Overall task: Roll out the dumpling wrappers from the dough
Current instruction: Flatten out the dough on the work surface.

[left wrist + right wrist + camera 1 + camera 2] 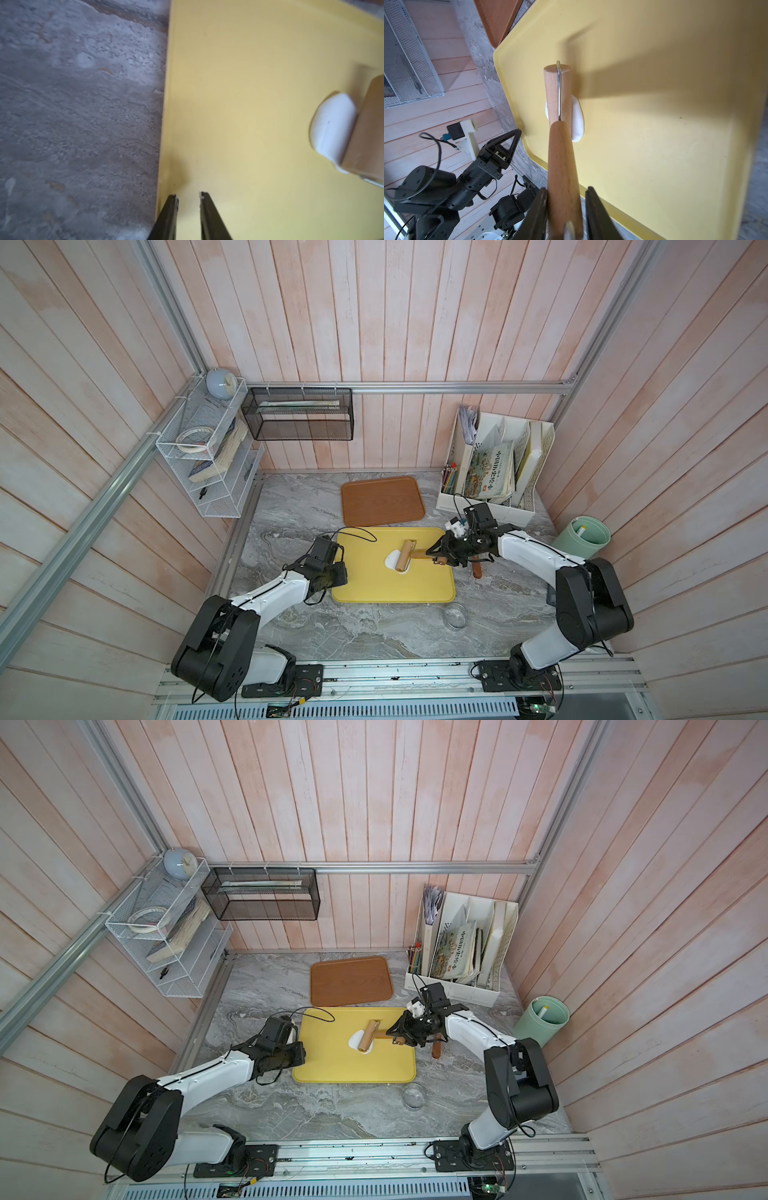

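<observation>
The dough is a small white flattish blob in the middle of the yellow tray, also seen in the other top view as dough. A wooden roller lies across it and covers its middle; in the right wrist view the dough shows on both sides of the roller. My right gripper is shut on the roller's wooden handle, at the tray's right side. My left gripper is open and holds nothing, low over the tray's left edge, well apart from the dough. No dumpling wrappers are in view.
An empty brown tray lies behind the yellow one. A second wooden tool rests on the marble to the right of the tray. A round clear dish sits in front of it. A green bin and a white file organiser stand at the back right.
</observation>
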Available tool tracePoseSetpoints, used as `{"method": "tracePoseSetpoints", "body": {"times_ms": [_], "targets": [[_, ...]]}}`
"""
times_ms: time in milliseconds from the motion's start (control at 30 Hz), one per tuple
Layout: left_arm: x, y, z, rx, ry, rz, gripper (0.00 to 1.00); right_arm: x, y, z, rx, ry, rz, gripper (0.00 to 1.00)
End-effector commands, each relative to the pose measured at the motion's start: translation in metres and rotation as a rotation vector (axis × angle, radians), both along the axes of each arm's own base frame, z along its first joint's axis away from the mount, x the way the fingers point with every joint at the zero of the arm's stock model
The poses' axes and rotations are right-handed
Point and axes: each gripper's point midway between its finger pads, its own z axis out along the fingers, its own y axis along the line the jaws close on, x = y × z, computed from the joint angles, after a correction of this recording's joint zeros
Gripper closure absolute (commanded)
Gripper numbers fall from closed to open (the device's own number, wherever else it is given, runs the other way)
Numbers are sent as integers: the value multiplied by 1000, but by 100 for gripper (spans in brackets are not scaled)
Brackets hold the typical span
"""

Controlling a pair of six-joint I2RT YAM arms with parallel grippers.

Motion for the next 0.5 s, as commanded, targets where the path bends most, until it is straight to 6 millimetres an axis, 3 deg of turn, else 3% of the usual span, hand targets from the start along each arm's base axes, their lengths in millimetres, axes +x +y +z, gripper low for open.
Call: {"method": "tracePoseSetpoints", "body": {"times_ms": [0,67,267,467], "targets": [[20,22,22,81,-45,97,69,-7,-27,-42,-205,81,-56,100],[20,29,15,130,-14,102,68,-6,-23,-41,-201,77,-51,100],[13,12,-15,105,93,-5,67,-12,-25,-42,-212,77,-38,100],[3,9,-31,87,143,-24,70,-15,-27,-42,-218,74,-28,100]]}}
